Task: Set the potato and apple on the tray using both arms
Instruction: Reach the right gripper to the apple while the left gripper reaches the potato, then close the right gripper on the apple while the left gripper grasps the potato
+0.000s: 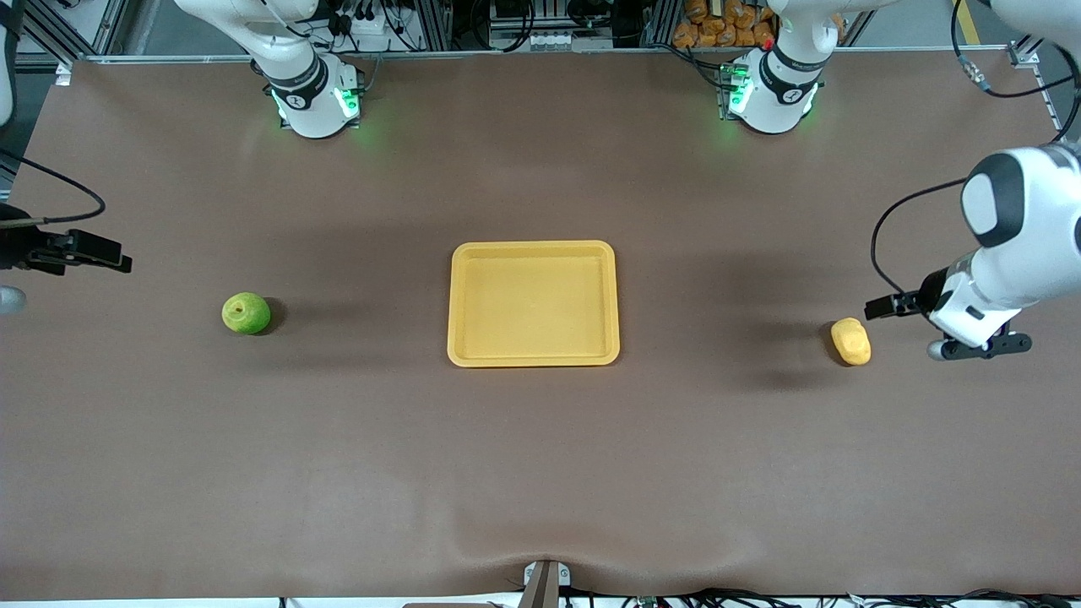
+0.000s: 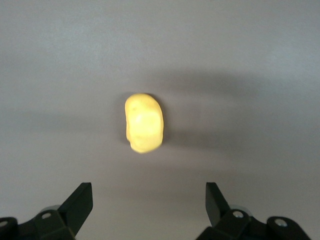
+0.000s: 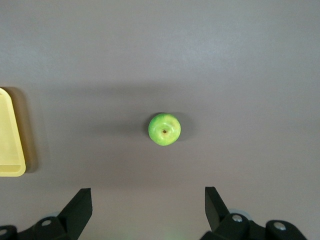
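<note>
The yellow-orange tray (image 1: pixel 533 249) lies mid-table with nothing on it. The green apple (image 1: pixel 246 313) sits on the table toward the right arm's end. The yellow potato (image 1: pixel 850 341) lies toward the left arm's end. My left gripper (image 1: pixel 980 346) hovers beside the potato, at the table's end. In the left wrist view it (image 2: pixel 149 200) is open and empty, with the potato (image 2: pixel 144 123) ahead of the fingers. My right gripper (image 1: pixel 10 297) hangs at the right arm's end. In the right wrist view it (image 3: pixel 148 200) is open and empty, with the apple (image 3: pixel 164 129) ahead of it and a tray corner (image 3: pixel 12 170) showing.
The brown table mat (image 1: pixel 540 473) spreads bare around the tray. The arm bases (image 1: pixel 314 101) glow green along the table's back edge. Cables and orange items (image 1: pixel 718 21) lie off the table past the bases.
</note>
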`<action>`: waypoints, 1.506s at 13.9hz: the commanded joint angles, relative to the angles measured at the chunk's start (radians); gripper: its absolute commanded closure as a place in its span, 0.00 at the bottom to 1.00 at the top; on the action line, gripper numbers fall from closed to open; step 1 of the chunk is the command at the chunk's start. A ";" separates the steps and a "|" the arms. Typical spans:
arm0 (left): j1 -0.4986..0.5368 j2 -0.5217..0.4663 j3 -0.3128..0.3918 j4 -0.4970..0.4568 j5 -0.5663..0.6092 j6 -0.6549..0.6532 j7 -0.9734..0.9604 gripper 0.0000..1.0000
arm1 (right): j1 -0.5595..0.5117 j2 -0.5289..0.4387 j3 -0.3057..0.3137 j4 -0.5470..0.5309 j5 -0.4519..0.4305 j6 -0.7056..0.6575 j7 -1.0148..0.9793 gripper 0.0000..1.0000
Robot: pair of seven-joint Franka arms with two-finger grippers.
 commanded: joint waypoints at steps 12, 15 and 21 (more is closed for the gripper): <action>0.040 0.224 -0.003 0.007 0.021 0.169 0.006 0.00 | 0.004 0.092 0.004 -0.228 0.002 0.310 0.025 0.00; 0.040 0.238 -0.004 0.010 0.021 0.169 0.003 0.00 | 0.004 0.103 0.004 -0.303 0.004 0.421 0.025 0.00; 0.038 0.255 -0.004 0.018 0.020 0.177 -0.006 0.02 | 0.004 0.169 0.005 -0.310 0.008 0.433 0.025 0.00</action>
